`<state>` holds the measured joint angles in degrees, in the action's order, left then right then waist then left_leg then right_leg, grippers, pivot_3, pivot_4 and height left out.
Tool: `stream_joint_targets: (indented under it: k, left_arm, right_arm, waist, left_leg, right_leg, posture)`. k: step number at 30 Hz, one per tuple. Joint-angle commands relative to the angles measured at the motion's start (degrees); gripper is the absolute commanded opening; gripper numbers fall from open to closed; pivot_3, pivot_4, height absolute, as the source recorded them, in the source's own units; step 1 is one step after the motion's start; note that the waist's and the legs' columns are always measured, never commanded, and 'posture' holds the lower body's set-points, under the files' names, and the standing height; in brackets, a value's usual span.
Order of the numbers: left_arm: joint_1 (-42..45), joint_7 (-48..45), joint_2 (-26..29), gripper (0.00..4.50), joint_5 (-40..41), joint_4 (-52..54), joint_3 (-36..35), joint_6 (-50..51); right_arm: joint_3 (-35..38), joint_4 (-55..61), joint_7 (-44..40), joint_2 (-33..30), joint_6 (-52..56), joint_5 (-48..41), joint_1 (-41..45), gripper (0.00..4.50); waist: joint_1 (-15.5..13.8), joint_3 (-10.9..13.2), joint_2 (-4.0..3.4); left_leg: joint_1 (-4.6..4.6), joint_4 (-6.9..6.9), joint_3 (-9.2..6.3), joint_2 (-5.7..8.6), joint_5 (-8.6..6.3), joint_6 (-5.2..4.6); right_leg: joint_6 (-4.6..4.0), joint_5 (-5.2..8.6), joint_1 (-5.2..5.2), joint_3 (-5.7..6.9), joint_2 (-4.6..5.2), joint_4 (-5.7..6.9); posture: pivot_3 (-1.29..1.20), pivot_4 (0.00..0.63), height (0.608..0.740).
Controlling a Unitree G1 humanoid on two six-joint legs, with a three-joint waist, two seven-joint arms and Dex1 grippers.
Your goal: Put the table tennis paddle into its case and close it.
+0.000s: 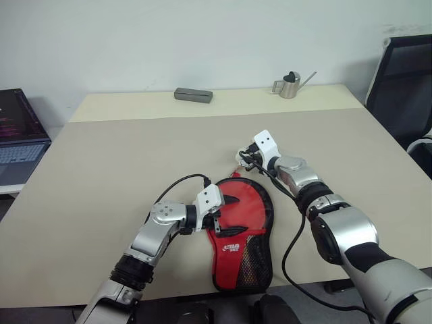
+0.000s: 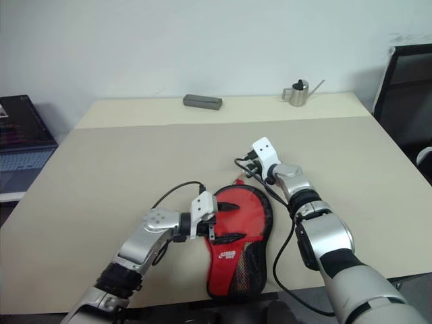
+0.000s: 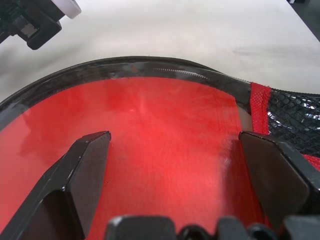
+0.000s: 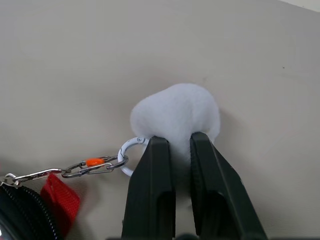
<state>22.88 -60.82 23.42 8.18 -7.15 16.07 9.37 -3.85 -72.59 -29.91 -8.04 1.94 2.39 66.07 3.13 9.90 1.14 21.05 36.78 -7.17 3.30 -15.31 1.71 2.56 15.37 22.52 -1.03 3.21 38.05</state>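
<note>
On your beige surface (image 1: 101, 169) the soft case (image 1: 243, 229) lies limp; your right tool (image 4: 181, 145) pinches its squashy pom-pom (image 4: 175, 112), left tool (image 3: 172, 150) gapes wide.

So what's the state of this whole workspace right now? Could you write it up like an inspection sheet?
Surface: beige table, mostly bare.
Job's things: red and black case lies flat near the front edge, mesh pocket up; its white pom-pom hangs off a chain at the far end. The paddle itself cannot be made out.
Clutter: grey box and small metal watering can at the far edge.
Grippers: left gripper open over the case's red face; right gripper shut on the pom-pom.
Cables: black cable loops along the right arm.
Surroundings: laptop on the left, black chair on the right.
</note>
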Motion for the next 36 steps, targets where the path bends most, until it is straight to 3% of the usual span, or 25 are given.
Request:
stream_joint_targets:
  k: [1, 14, 23, 36]
  left_arm:
    - [-2.3, -1.9, 2.0, 4.50, -1.0, -1.2, 1.8, 0.9]
    - [-4.8, -2.7, 3.3, 4.50, 1.6, -1.4, 0.8, 1.7]
    - [-3.1, -0.9, 1.1, 4.50, 0.8, -4.5, 1.5, 0.5]
    - [-0.7, 0.2, -1.8, 4.50, -0.4, -9.5, 2.0, -2.0]
  right_arm:
    - [0.2, 2.0, 0.0, -0.2, -1.5, 0.7, 0.6, 0.04]
    - [-0.8, 10.7, -2.6, -4.3, -0.9, 2.2, -5.5, 0.04]
    - [-0.2, 19.5, -4.2, -9.9, 2.5, 2.2, -10.1, 0.04]
    - [-0.8, 48.4, -11.7, -19.4, 15.4, 1.2, -25.7, 0.04]
  waist:
    - [0.1, 0.0, -0.01]
    - [0.1, -0.1, -0.21]
    - [-0.4, -0.2, -0.38]
    - [-1.8, -0.4, -0.74]
  left_leg:
    - [0.00, 0.00, 0.00, 0.00, 0.00, 0.00]
    - [-0.09, -0.05, 0.01, -0.02, -0.01, -0.02]
    - [-0.16, 0.01, -0.02, 0.00, -0.02, -0.04]
    - [-0.16, 0.13, -0.09, 0.07, -0.02, -0.06]
  right_leg:
    - [0.00, 0.00, 0.00, 0.00, 0.00, 0.00]
    - [-0.03, 0.02, -0.08, 0.00, -0.02, 0.00]
    - [-0.03, 0.03, -0.24, 0.06, 0.00, -0.02]
    - [0.01, 0.02, -0.40, 0.17, 0.06, -0.04]
  posture:
    - [0.00, 0.150, 0.740]
    - [0.00, 0.150, 0.740]
    - [0.00, 0.150, 0.740]
    - [0.00, 0.150, 0.740]
